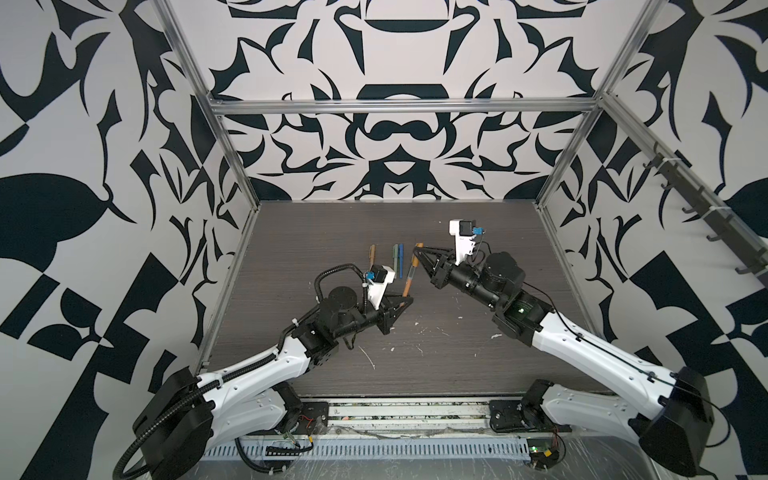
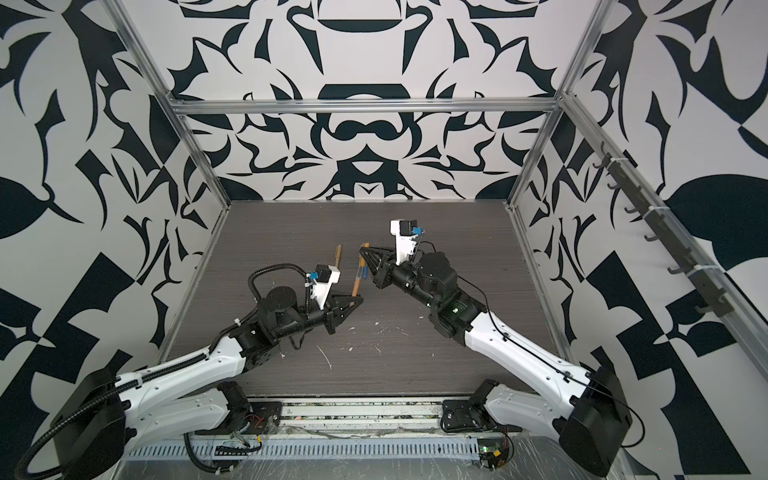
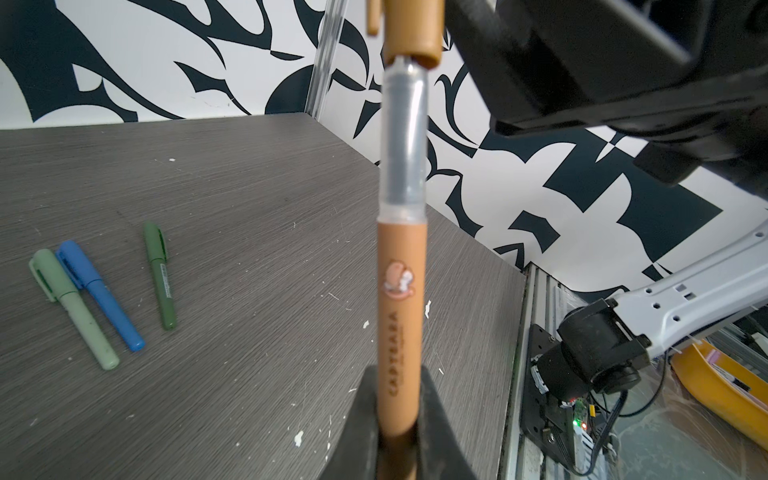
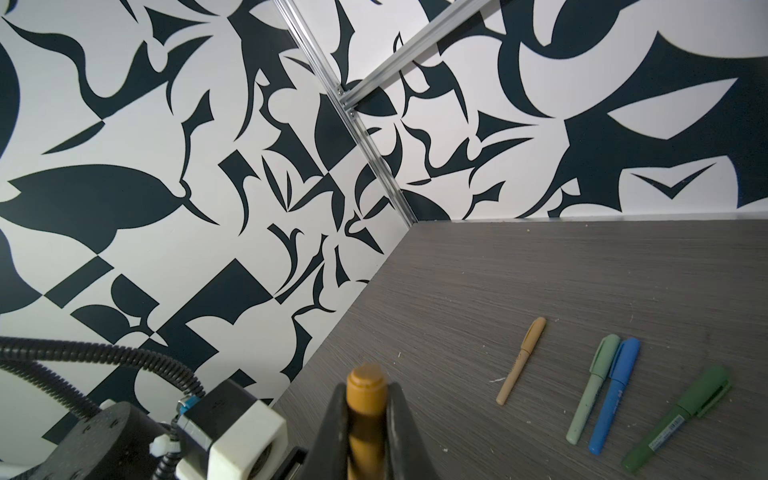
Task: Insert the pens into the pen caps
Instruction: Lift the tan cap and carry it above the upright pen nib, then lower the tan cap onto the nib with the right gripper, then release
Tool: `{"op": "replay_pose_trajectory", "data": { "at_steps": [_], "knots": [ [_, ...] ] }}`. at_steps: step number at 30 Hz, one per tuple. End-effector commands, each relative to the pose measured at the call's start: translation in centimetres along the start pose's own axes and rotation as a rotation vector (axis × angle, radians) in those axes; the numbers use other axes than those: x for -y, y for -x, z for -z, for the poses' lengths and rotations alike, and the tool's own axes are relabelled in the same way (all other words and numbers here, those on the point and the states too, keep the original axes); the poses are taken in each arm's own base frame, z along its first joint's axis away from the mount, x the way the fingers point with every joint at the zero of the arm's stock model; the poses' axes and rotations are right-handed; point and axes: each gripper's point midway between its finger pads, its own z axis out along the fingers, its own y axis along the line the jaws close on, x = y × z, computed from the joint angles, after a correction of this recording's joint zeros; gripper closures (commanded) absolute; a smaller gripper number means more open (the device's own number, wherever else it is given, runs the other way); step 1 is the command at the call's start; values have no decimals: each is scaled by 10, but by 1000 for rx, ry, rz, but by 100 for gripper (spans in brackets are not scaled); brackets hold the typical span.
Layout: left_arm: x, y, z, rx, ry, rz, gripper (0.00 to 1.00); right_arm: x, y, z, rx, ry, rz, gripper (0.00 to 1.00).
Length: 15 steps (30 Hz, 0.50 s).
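Above table (image 1: pixel 457 353), left gripper's (image 1: pixel 404 302) pen (image 3: pixel 401 311) perhaps touches cap (image 3: pixel 411 29).

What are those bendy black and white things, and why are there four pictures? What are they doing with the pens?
They are two robot arms, a left arm and a right arm. Each ends in a pincer that pinches like two fingers. Two pictures look down on the whole table from above and are nearly the same. The other two come from small cameras on the arms' wrists, so they see close up. The left pincer is shut on an orange-brown pen without its cap. The right pincer is shut on the orange-brown cap. The pen's tip sits right at the cap's open end. Four capped pens lie on the table: a tan pen, a pale green pen, a blue pen and a dark green pen.
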Motion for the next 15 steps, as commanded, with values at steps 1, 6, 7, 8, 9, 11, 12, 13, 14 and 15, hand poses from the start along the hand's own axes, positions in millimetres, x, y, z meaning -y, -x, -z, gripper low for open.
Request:
{"op": "replay_pose_trajectory", "data": {
  "at_steps": [1, 6, 7, 8, 9, 11, 12, 13, 14, 15],
  "knots": [
    [7, 22, 1, 65, -12, -13, 100, -13, 9, 6, 29, 44, -14, 99],
    [6, 22, 1, 66, -7, -8, 100, -12, 0, 5, 7, 53, -28, 99],
    [5, 22, 1, 70, -3, -4, 100, -11, -1, 5, 8, 54, -32, 99],
    [4, 23, 0, 74, 0, -2, 100, -11, -3, 5, 6, 54, -36, 99],
    [3, 23, 0, 78, 3, 3, 100, -10, -5, 5, 5, 55, -39, 99],
    [3, 24, -1, 85, 4, 13, 100, -9, -8, 6, 5, 57, -44, 99],
    [2, 25, -2, 90, 5, 24, 100, -9, -8, 6, 7, 59, -49, 99],
    [1, 24, -3, 97, 4, 36, 100, -10, -9, 7, 7, 62, -50, 99],
    [1, 25, -4, 107, 2, 45, 100, -9, -10, 7, 6, 60, -52, 99],
    [1, 26, -5, 121, -4, 52, 100, -9, -11, 8, 8, 61, -54, 99]
  ]
}}
